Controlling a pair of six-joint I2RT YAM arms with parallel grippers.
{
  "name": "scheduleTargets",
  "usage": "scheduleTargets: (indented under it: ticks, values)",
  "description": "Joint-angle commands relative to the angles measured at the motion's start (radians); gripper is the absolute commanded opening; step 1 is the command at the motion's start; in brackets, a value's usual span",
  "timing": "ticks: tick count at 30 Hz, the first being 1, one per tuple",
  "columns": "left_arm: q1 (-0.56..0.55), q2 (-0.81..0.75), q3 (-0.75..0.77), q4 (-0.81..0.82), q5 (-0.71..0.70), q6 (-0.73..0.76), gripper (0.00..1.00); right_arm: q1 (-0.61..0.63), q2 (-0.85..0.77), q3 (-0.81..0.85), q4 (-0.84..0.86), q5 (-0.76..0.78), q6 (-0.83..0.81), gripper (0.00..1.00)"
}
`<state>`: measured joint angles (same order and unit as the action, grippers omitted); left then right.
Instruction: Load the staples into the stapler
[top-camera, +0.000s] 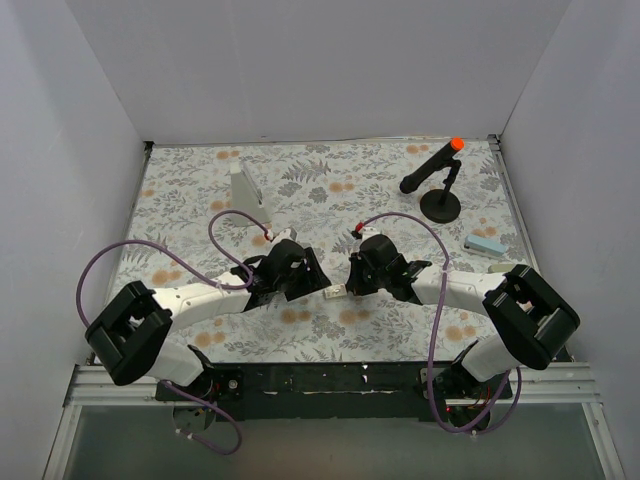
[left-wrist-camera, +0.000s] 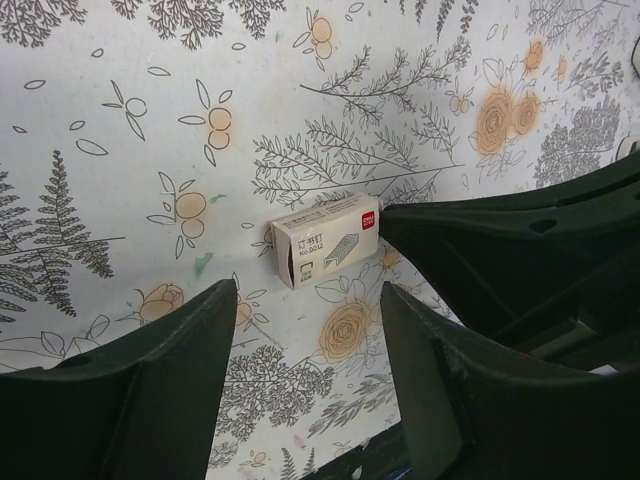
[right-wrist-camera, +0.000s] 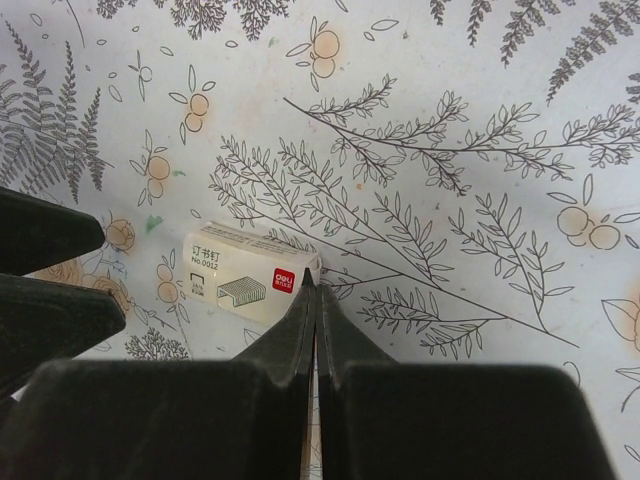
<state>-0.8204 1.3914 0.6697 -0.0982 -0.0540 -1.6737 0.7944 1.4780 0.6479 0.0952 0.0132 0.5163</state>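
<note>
The big table (top-camera: 330, 170) has a cloth with leaves and flowers on it. The left arm (top-camera: 195, 300) and the right arm (top-camera: 462, 288), both white and black, reach in over it and meet in the middle.

Far out past the left pincer (left-wrist-camera: 308, 300) stands a grey-white wedge (top-camera: 245, 185). Far out past the right pincer (right-wrist-camera: 311, 285), off to its right, is a black stand (top-camera: 440, 195) with an orange tip. A small pale blue thing (top-camera: 485, 244) lies well behind that pincer.

The left pincer is wide open and holds nothing. The right pincer is squeezed all the way closed, with nothing in it.

The little white box of staples (left-wrist-camera: 328, 240) lies flat on the cloth between the two pincers. It sits just in front of the left pincer's open gap, not inside it. The tip of the right pincer seems to touch the end of the box with the red mark.
</note>
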Motion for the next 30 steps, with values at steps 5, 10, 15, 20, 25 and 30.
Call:
scheduleTargets:
  ticks: [5, 10, 15, 20, 25, 30]
  values:
    - [-0.003, -0.002, 0.002, -0.009, 0.019, -0.115, 0.48, 0.012, -0.018, 0.053, -0.028, 0.057, -0.022, 0.01]
    - [-0.010, 0.037, -0.001, 0.044, 0.039, -0.129, 0.43, 0.022, -0.007, 0.059, -0.034, 0.059, -0.021, 0.01]
    - [-0.014, 0.077, 0.013, 0.064, 0.031, -0.136, 0.38, 0.023, -0.002, 0.061, -0.029, 0.056, -0.018, 0.01]
    - [-0.016, 0.100, 0.010, 0.078, 0.031, -0.139, 0.34, 0.025, -0.001, 0.061, -0.028, 0.053, -0.016, 0.01]
    - [-0.016, 0.107, 0.007, 0.084, 0.033, -0.142, 0.31, 0.025, 0.002, 0.059, -0.028, 0.053, -0.015, 0.01]
    - [-0.016, 0.107, 0.004, 0.092, 0.034, -0.139, 0.27, 0.025, 0.005, 0.058, -0.025, 0.047, -0.012, 0.01]
